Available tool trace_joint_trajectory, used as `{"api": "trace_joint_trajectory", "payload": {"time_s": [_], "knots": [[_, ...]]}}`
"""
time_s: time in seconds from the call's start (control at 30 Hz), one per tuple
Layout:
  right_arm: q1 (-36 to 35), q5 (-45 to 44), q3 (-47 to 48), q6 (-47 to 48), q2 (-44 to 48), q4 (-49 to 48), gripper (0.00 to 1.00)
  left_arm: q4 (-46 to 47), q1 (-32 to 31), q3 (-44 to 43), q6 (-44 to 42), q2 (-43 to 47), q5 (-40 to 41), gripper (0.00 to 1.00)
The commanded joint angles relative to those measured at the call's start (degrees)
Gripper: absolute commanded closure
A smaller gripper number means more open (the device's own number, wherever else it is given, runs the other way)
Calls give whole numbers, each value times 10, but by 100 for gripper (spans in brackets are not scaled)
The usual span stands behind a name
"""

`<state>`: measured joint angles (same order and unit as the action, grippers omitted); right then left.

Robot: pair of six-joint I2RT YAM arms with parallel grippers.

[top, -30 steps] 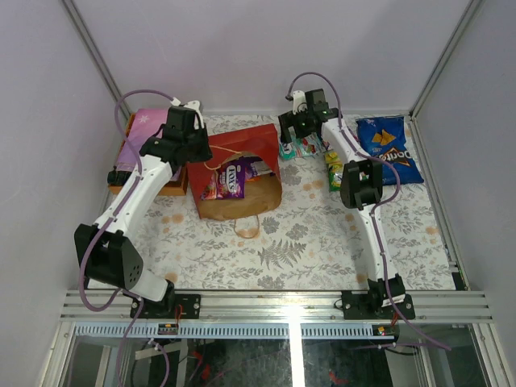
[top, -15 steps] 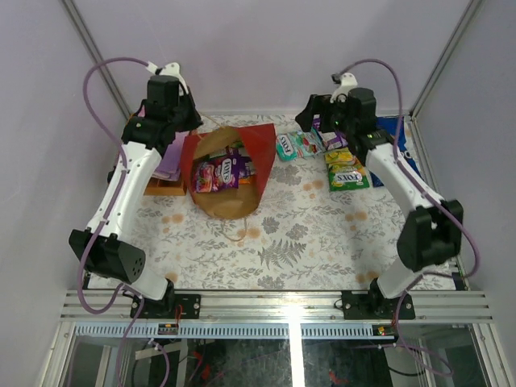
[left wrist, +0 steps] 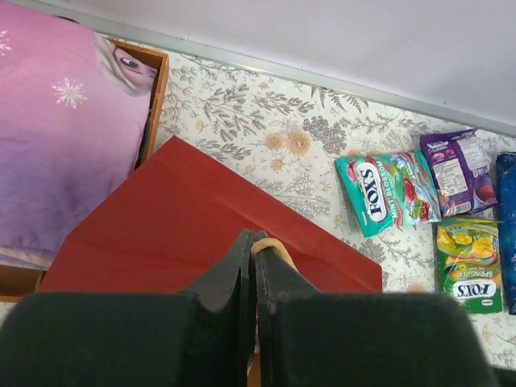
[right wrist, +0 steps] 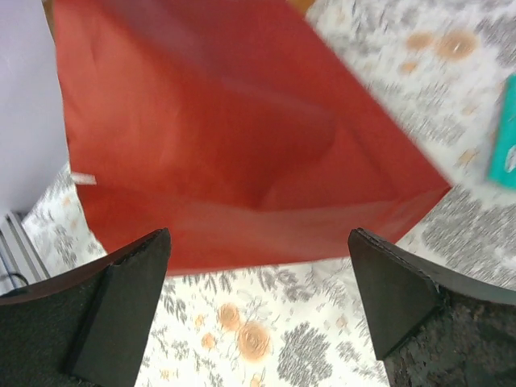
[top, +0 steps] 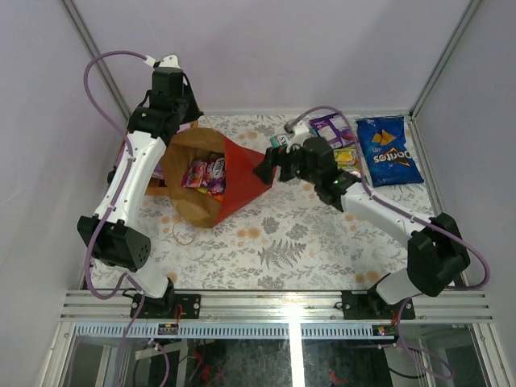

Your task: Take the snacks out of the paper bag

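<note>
The red paper bag (top: 242, 181) lies tilted on its side, its brown mouth (top: 189, 161) facing up and left. Several snacks (top: 201, 173), purple and pink packets, show inside. My left gripper (top: 184, 127) is above the mouth, shut on the bag's tan string handle (left wrist: 274, 244), with the red bag (left wrist: 177, 234) below it. My right gripper (top: 270, 165) is open and empty at the bag's closed end, its fingers (right wrist: 121, 298) astride the red bag (right wrist: 234, 129). On the table lie teal (left wrist: 387, 193), purple (left wrist: 459, 165) and yellow-green (left wrist: 468, 262) packets and the blue chip bag (top: 389, 149).
A pink-purple snowflake-patterned cloth (left wrist: 56, 145) lies on an orange box (left wrist: 155, 89) at the back left, next to the bag. The flower-patterned table cover (top: 306, 242) stretches to the metal rail at the front. Grey walls close in at the back and sides.
My left gripper has raised the bag by its handle and tipped it left. My right arm has swung from the packets at the back right to the bag's closed end.
</note>
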<state>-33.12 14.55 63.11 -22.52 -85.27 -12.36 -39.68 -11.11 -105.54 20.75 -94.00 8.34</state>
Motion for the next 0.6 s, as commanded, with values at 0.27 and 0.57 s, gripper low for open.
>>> {"api": "trace_joint_trajectory", "payload": {"time_s": [0.27,0.57], "knots": [[-14,-94,-111,-53,-52,-178,5,53,7,-48,-15,-16,3,100],[75,159,24,-100,-204,-136,6,34,8,-56,-32,-7,2,100]]}}
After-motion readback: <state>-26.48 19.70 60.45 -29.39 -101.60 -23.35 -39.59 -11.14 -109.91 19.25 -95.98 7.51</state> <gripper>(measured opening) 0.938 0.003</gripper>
